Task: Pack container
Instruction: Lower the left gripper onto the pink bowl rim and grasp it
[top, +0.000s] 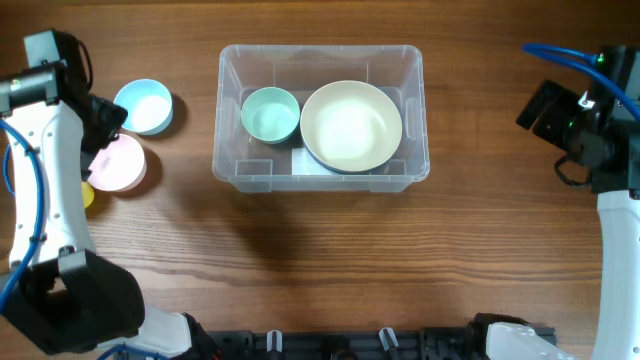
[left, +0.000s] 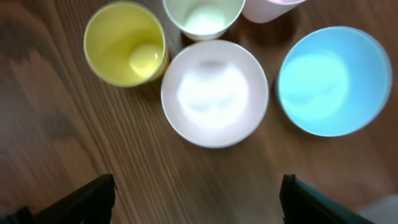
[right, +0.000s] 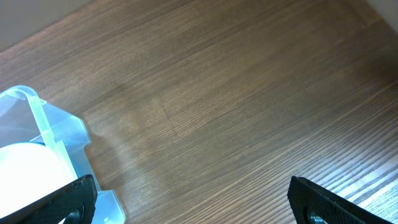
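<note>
Sitting mid table (top: 480, 250), container (top: 320, 60) with a green bowl (top: 270, 114) and cream bowl (top: 351, 125) inside, left gripper (left: 198, 183) spread wide and empty by a pink bowl (left: 214, 93), blue bowl (left: 331, 81) and yellow cup (left: 124, 43), right gripper (right: 191, 186) wide, empty, over bare wood right of the container

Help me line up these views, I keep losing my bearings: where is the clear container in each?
Overhead: the container sits mid-table, slightly toward the top.
Left wrist: not in it.
Right wrist: only one corner shows, at the lower left.
Shared landmark: the cream bowl inside it, the white patch in the right wrist view.
</note>
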